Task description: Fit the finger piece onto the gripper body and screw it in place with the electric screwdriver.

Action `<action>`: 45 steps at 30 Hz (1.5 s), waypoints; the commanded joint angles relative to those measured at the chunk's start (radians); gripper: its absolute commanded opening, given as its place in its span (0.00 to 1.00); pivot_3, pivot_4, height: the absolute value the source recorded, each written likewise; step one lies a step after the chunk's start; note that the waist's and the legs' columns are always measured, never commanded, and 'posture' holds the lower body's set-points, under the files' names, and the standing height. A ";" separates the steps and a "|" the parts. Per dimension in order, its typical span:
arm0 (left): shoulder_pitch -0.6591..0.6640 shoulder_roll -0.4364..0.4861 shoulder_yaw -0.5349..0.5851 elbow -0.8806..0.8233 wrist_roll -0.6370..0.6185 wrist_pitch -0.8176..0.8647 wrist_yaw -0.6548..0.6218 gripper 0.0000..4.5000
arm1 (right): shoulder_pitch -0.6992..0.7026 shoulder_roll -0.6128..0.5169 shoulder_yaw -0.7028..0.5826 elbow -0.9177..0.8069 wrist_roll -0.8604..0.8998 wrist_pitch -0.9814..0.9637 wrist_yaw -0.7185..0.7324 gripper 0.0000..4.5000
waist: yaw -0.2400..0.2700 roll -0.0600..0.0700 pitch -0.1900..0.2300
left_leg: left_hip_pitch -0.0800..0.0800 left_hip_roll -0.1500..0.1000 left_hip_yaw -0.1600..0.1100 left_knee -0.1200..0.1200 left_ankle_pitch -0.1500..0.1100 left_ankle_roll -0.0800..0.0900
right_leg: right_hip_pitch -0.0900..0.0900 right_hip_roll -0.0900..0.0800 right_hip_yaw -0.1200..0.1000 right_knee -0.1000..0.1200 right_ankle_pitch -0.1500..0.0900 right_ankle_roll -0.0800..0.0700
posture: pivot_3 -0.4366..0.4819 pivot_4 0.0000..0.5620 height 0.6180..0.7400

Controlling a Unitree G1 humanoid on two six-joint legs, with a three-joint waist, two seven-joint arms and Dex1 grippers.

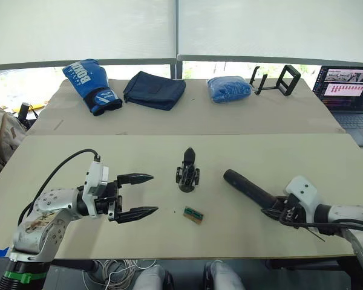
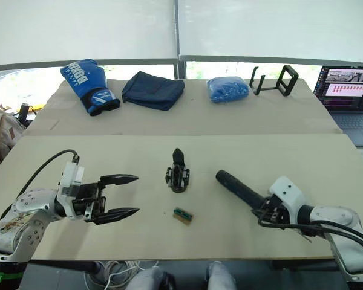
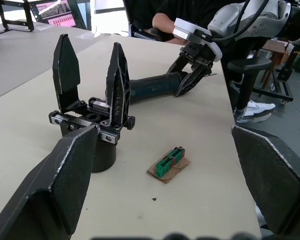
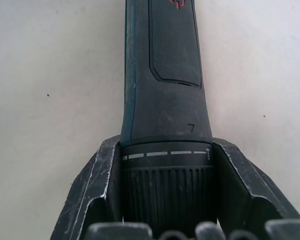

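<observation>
The gripper body (image 1: pixel 187 171) stands upright on its round base at the middle of the tabletop (image 1: pixel 60 151), both black fingers pointing up, apparently so its screw holes stay reachable. Whether one of them is the loose finger piece cannot be told. The electric screwdriver (image 1: pixel 249 188) lies flat toward the right edge, ready to lift; the right gripper (image 2: pixel 267 212) has its jaws clamped around its ribbed collar. The left gripper (image 1: pixel 135 196) hovers beside the body, jaws wide and empty. A small green-and-brown block (image 1: pixel 193 215) lies nearer the front edge.
</observation>
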 commanded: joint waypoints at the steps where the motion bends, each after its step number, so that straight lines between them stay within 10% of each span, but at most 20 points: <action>1: -0.024 0.001 0.012 0.002 -0.006 -0.019 -0.007 1.00 | -0.006 -0.040 -0.030 -0.025 0.015 -0.018 0.033 0.80 | 0.001 0.000 0.000 | 0.000 0.000 0.000 0.000 0.000 0.000 | 0.000 0.000 0.000 0.000 0.000 0.000 | 0.48 0.27 1.00; 4: -0.038 0.007 0.015 0.013 -0.007 -0.015 -0.012 1.00 | -0.015 -0.071 -0.040 -0.042 0.029 -0.004 0.054 0.98 | 0.001 -0.001 0.000 | 0.000 0.000 0.000 0.000 0.000 0.000 | 0.000 0.000 0.000 0.000 0.000 0.000 | 0.48 0.27 1.00; 10: -0.023 0.020 -0.023 0.010 0.010 -0.016 -0.054 1.00 | -0.147 -0.238 -0.008 -0.088 0.094 0.223 0.116 0.98 | -0.004 -0.001 0.000 | 0.000 0.000 0.000 0.000 0.000 0.001 | 0.000 -0.001 0.000 0.000 0.002 -0.003 | 0.48 0.27 1.00; 19: -0.050 -0.022 -0.075 0.041 0.049 -0.056 -0.054 1.00 | -0.662 -0.445 0.489 -0.044 0.049 0.626 0.260 0.98 | -0.006 -0.003 0.000 | -0.011 0.001 -0.003 0.001 0.000 0.001 | -0.011 -0.009 -0.001 0.000 0.004 -0.012 | 0.48 0.27 1.00; 30: -0.003 -0.047 -0.088 -0.017 0.058 -0.068 0.002 1.00 | -0.985 -0.372 0.987 -0.027 -0.167 0.626 0.368 0.98 | -0.020 -0.004 0.000 | -0.018 0.001 -0.002 0.010 0.000 0.001 | -0.016 -0.010 -0.005 0.001 0.005 -0.010 | 0.48 0.27 1.00; 45: -0.010 -0.049 -0.117 -0.001 0.091 -0.100 -0.015 1.00 | -1.034 -0.237 1.099 0.097 -0.299 0.601 0.414 0.98 | -0.022 -0.004 0.000 | -0.018 0.001 -0.002 0.010 0.001 0.000 | -0.015 -0.008 -0.007 0.003 0.005 -0.010 | 0.48 0.27 1.00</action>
